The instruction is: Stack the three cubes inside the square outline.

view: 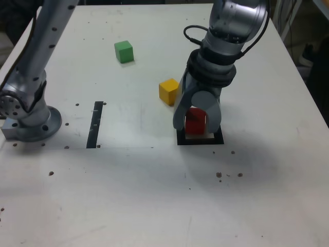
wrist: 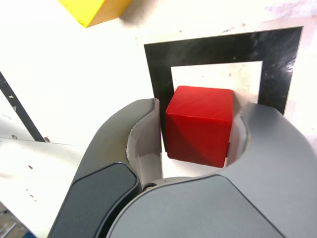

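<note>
The red cube [view: 195, 121] [wrist: 200, 124] rests on the white centre of the square outline [view: 200, 140] [wrist: 208, 49]. My gripper [view: 196, 126] [wrist: 199, 110] reaches down over it with one finger on each side. In the wrist view a thin gap shows between each finger and the cube, so the jaws stand slightly open and nothing is held. The yellow cube [view: 168, 91] [wrist: 94, 10] sits on the table just beyond the outline, toward the exterior view's left. The green cube [view: 124, 51] lies farther back and to the left.
A straight black tape strip [view: 95, 123] [wrist: 17, 106] lies on the white table toward the exterior view's left. The arm's base [view: 31, 121] is bolted near the left edge. Small dark specks dot the front of the table.
</note>
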Motion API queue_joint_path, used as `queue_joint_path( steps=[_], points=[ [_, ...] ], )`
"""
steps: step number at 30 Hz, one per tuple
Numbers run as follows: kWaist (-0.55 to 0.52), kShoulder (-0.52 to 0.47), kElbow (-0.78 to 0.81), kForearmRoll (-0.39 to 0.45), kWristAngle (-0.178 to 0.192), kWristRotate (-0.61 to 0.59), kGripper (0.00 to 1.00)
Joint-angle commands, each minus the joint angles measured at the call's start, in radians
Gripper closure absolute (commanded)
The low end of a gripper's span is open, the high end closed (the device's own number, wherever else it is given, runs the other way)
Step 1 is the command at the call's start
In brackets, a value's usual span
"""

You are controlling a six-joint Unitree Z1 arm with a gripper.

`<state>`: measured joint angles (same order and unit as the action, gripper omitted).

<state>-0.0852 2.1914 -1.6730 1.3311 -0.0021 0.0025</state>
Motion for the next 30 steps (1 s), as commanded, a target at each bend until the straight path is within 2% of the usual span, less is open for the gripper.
queue_joint_path(
  steps=[1,8,16,19,23,26,30],
  points=[
    [0.002,-0.001,-0.012,0.004,0.001,0.001,0.01],
    [0.007,-0.073,-0.019,0.069,0.037,-0.004,0.01],
    [0.094,-0.329,0.119,0.121,0.087,0.027,0.01],
    [0.147,-0.361,0.161,0.124,0.116,0.129,0.00],
    [0.199,-0.339,0.189,0.097,0.166,0.305,0.00],
    [0.219,-0.304,0.200,0.048,0.203,0.434,0.00],
    [0.226,-0.265,0.213,-0.049,0.235,0.555,0.01]
  ],
)
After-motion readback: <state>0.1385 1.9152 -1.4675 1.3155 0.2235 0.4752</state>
